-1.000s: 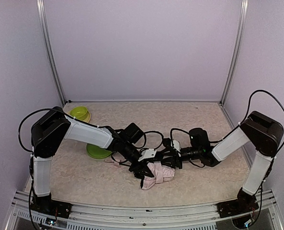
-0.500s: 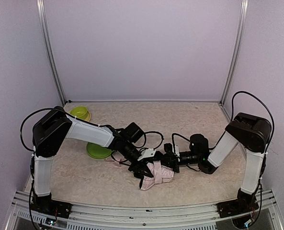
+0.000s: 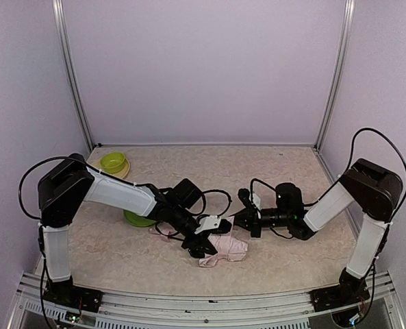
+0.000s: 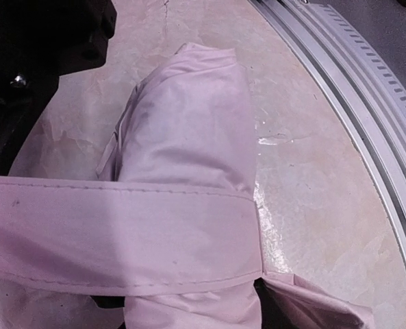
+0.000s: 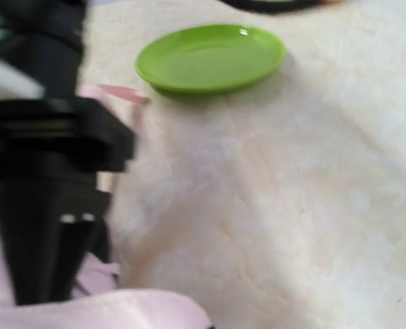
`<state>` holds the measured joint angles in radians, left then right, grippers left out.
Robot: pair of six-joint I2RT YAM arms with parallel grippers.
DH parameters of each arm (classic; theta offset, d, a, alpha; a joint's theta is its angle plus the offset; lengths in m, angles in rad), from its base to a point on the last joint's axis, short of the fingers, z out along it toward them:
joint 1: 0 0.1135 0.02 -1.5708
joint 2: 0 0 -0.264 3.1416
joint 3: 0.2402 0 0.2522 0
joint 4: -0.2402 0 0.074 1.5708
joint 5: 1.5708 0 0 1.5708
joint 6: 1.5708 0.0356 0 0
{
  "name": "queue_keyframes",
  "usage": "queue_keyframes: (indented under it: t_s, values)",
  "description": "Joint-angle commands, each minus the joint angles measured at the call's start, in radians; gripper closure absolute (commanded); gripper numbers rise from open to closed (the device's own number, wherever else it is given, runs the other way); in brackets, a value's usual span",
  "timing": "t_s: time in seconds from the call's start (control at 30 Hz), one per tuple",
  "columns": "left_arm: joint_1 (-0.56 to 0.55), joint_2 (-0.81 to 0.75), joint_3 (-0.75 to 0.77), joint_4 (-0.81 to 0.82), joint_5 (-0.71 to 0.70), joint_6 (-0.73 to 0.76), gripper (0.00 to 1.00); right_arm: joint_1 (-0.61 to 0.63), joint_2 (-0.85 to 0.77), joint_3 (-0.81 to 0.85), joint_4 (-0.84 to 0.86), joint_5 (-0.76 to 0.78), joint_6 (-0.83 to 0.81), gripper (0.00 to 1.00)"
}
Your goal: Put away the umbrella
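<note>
The umbrella (image 3: 226,248) is a crumpled pale pink bundle on the table between the two arms. My left gripper (image 3: 200,247) is at its left end and grips the fabric. In the left wrist view the umbrella (image 4: 189,130) fills the frame, with its pink strap (image 4: 120,233) wrapped across it; my own fingers are hidden under the fabric. My right gripper (image 3: 241,219) pinches the end of the strap just up and right of the bundle. The right wrist view is blurred and shows a pink edge of the umbrella (image 5: 120,312) at the bottom.
A green plate (image 3: 137,218) (image 5: 209,58) lies behind the left forearm, and a green bowl (image 3: 113,162) sits at the back left. The left arm's black gripper body (image 5: 45,171) stands close to the right wrist camera. The metal rail (image 4: 353,89) runs along the table's near edge.
The right gripper shut on the umbrella's strap and drew back slightly. The left gripper shifted slightly left and nearer with the bundle, which now lies flatter.
</note>
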<state>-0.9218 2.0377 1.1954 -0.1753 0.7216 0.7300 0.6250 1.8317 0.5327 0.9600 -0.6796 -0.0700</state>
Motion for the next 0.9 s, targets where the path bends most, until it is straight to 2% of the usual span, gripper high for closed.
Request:
queue_keyframes:
  t_s: [0.0, 0.13, 0.2, 0.23, 0.27, 0.33, 0.5, 0.67, 0.8, 0.87]
  values:
    - [-0.068, -0.05, -0.092, -0.146, -0.046, -0.031, 1.0, -0.041, -0.079, 0.097, -0.177, 0.123, 0.051, 1.0]
    - [-0.056, -0.192, -0.149, -0.062, 0.035, -0.064, 1.0, -0.068, -0.064, 0.126, -0.27, 0.127, 0.077, 1.0]
    - [-0.027, -0.284, -0.205, 0.074, 0.115, -0.15, 1.0, -0.065, -0.048, 0.141, -0.316, 0.066, 0.101, 1.0]
    - [-0.002, -0.352, -0.254, 0.214, 0.142, -0.219, 1.0, -0.057, -0.044, 0.141, -0.323, 0.033, 0.117, 1.0]
    - [0.011, -0.396, -0.28, 0.281, 0.151, -0.289, 1.0, -0.044, -0.046, 0.142, -0.337, 0.011, 0.123, 1.0]
    - [0.035, -0.471, -0.336, 0.444, 0.149, -0.388, 1.0, -0.016, -0.063, 0.142, -0.382, 0.003, 0.102, 1.0]
    - [0.046, -0.567, -0.379, 0.63, 0.096, -0.553, 1.0, 0.008, -0.096, 0.117, -0.355, -0.078, 0.156, 1.0]
    - [0.073, -0.652, -0.397, 0.786, -0.122, -0.702, 1.0, 0.042, -0.111, 0.115, -0.349, -0.119, 0.229, 1.0]
    - [0.09, -0.722, -0.408, 0.795, -0.318, -0.691, 1.0, 0.071, -0.122, 0.115, -0.329, -0.123, 0.309, 1.0]
    - [0.091, -0.738, -0.418, 0.795, -0.464, -0.668, 1.0, 0.087, -0.129, 0.12, -0.313, -0.132, 0.366, 1.0]
